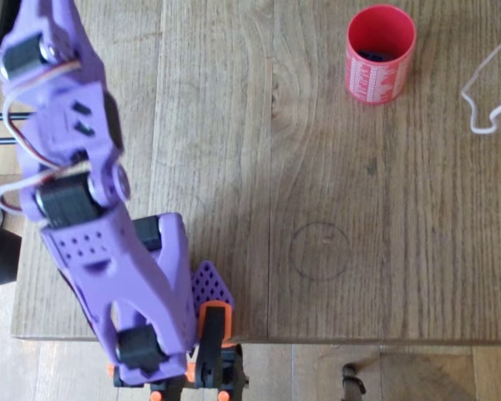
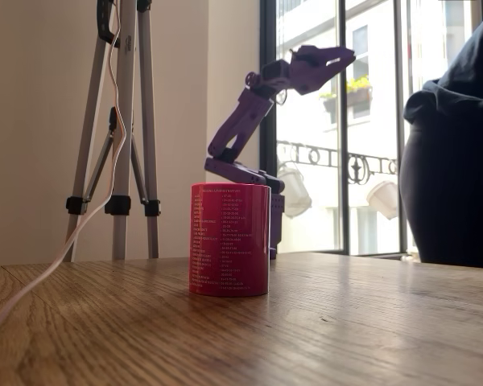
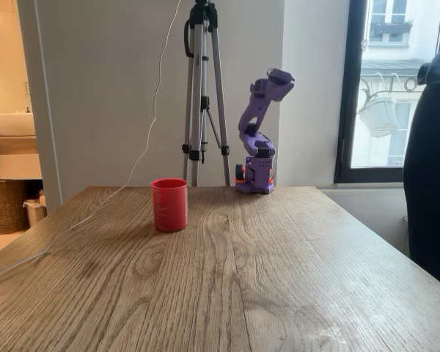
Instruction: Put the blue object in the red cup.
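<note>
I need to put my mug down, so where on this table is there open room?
Most of the wooden table is bare: the wide stretch between the red cup and the purple arm, around the faint pencil circle. It is crowded at the arm's base and by the white cable beside the cup.

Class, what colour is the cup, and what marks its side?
The cup is red with small white print; a fixed view shows it best.
</note>
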`<state>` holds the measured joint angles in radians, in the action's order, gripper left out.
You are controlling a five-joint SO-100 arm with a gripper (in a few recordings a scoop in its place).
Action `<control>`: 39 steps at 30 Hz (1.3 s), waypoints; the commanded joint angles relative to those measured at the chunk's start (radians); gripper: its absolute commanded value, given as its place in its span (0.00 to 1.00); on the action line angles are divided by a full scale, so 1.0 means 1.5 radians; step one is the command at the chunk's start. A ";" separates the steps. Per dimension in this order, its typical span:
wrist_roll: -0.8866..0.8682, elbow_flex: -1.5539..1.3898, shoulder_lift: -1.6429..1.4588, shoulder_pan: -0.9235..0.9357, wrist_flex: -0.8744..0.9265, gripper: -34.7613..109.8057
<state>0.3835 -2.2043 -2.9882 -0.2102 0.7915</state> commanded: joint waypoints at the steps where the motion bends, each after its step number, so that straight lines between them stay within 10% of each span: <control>1: -0.004 -0.228 -0.148 0.002 0.004 0.24; 16: -0.134 -0.598 -0.210 0.048 0.102 0.24; 39: -0.166 -0.594 -0.210 0.062 0.105 0.25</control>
<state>0.1335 -3.1109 -3.3011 -0.1212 0.9587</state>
